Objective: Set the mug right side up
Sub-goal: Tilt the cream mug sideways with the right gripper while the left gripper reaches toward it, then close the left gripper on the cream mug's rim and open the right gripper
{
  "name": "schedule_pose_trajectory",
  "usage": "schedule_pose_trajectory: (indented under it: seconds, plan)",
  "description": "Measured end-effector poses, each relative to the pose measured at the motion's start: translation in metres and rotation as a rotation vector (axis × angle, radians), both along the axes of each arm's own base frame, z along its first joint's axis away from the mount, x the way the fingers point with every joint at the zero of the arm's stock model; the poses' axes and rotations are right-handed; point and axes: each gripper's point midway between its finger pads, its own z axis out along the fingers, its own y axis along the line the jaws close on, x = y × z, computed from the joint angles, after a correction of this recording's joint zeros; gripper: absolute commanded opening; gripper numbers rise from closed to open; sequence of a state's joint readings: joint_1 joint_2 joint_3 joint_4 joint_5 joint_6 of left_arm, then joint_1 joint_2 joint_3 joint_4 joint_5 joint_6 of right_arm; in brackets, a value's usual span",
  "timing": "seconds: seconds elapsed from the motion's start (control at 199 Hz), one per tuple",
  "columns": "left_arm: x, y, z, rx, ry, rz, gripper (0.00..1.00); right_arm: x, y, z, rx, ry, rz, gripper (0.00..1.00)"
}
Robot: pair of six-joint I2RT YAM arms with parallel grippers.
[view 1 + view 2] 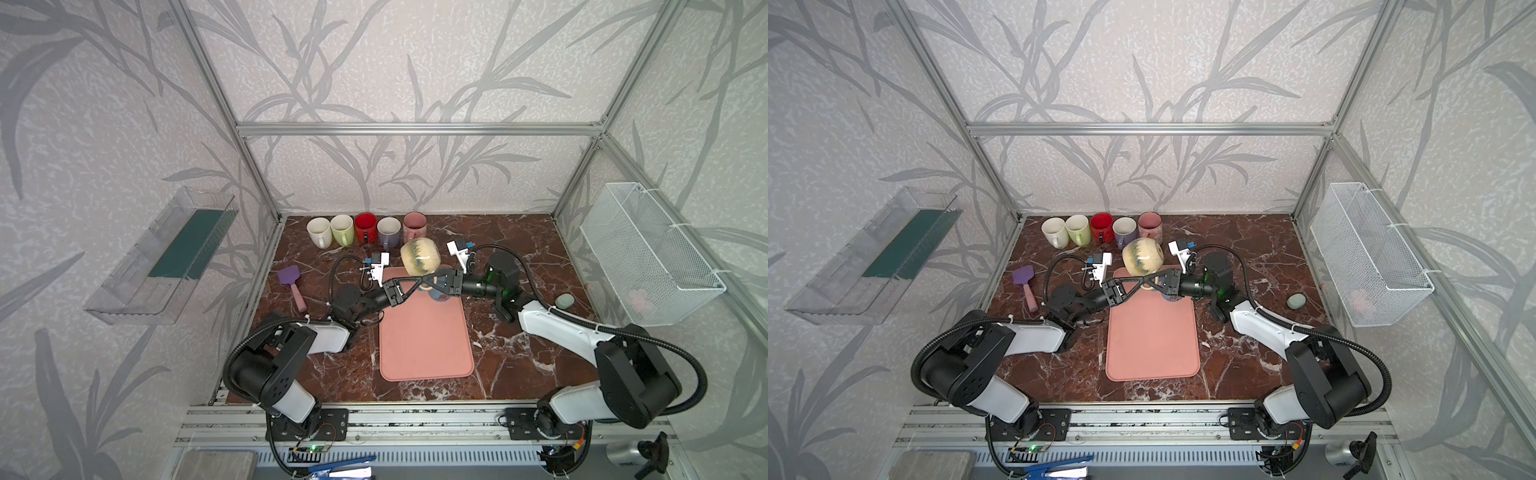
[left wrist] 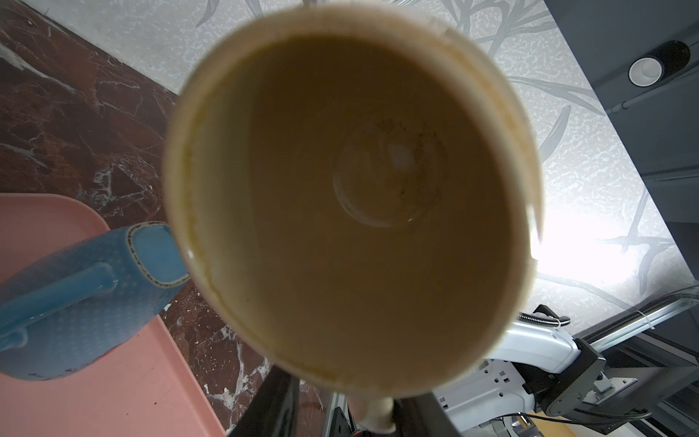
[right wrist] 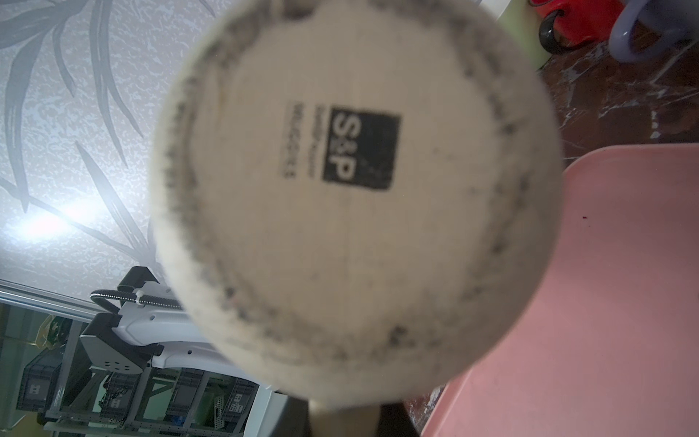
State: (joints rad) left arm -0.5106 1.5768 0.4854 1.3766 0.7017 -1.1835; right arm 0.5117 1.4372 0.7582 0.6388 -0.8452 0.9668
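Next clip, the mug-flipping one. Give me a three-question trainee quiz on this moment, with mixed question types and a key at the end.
1. True or false: the cream mug stands upright on the pink tray.
2. How many mugs make up the back row? A three, B five, C seven.
3. In the right wrist view, which end of the cream mug faces the camera?
Key: 1 false: it is in the air, on its side, above the tray's far end. 2 B. 3 its base, with the printed logo.
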Motion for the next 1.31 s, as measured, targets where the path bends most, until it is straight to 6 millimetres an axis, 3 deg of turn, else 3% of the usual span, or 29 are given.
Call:
schedule_pose_trajectory:
  seconds: [0.291, 0.462, 0.728, 1.04, 1.306]
  plan:
    - [-0.002, -0.005, -0.001, -0.001, 0.008, -0.014, 0.19, 0.003, 0.002, -0.005, -0.006, -0.001, -0.005, 0.00]
    - [0.000, -0.004, -0.005, -0.003, 0.040, -0.007, 0.00, 0.007, 0.003, -0.010, -0.014, -0.011, -0.013, 0.00]
    - [0.001, -0.004, -0.005, -0.002, 0.038, -0.003, 0.00, 0.007, 0.002, -0.010, -0.019, -0.026, -0.016, 0.00]
    - [-0.004, 0.000, -0.016, 0.021, 0.053, 0.007, 0.00, 0.000, 0.005, -0.021, -0.059, -0.017, 0.005, 0.30]
    - [-0.007, 0.002, -0.022, 0.036, 0.060, 0.011, 0.00, -0.006, 0.006, -0.024, -0.081, -0.015, 0.022, 0.35]
